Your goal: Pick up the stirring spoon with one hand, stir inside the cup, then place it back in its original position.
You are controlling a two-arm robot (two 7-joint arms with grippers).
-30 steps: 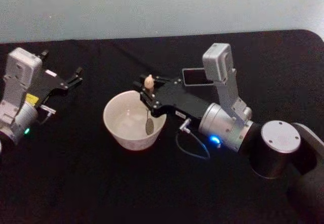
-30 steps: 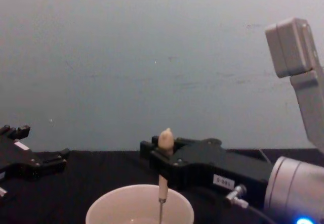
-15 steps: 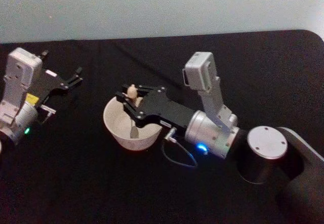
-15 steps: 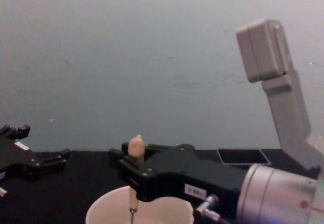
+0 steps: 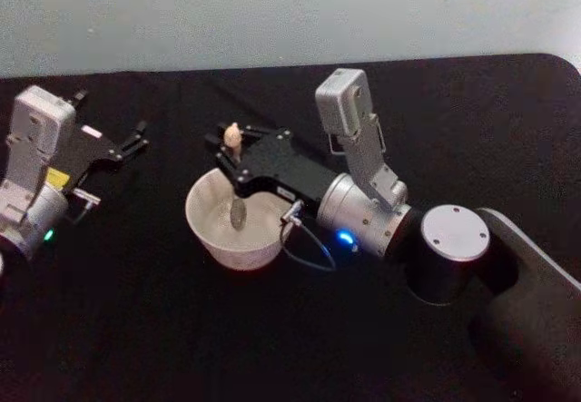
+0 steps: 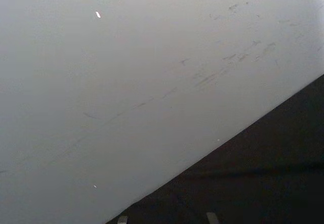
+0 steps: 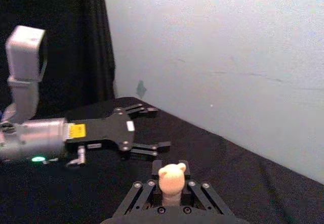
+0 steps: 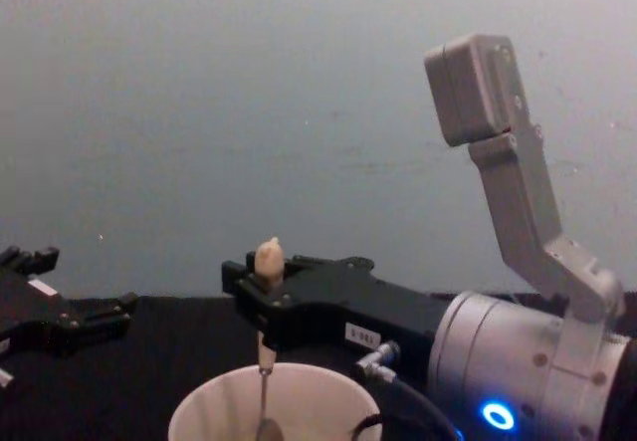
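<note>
The cream-white cup [image 5: 207, 236] stands on the black table a little left of centre; its rim [image 8: 191, 409] shows low in the chest view. My right gripper [image 5: 233, 151] reaches over the cup's far side, shut on the stirring spoon. The spoon stands upright: its peach knobbed top [image 5: 232, 134] sticks up above the fingers and its small bowl [image 5: 238, 213] hangs inside the cup. The chest view gives the knob [image 8: 267, 258] and thin shaft [image 8: 264, 386]; the right wrist view gives the knob [image 7: 171, 177]. The original position is hidden behind the right arm. My left gripper [image 5: 116, 122] is parked open at far left.
Black cloth covers the table [image 5: 163, 329], which ends at a pale wall [image 5: 272, 12]. The right arm's grey wrist camera [image 5: 343, 102] rises behind the cup. A looped cable [image 5: 307, 255] hangs by the cup's right side. The left gripper [image 7: 152, 130] also lies beyond the spoon.
My right gripper has carried the spoon leftward across the cup, its bowl going from the cup's right side to near the middle. The right arm swung over in front of the holder. The left arm stayed put.
</note>
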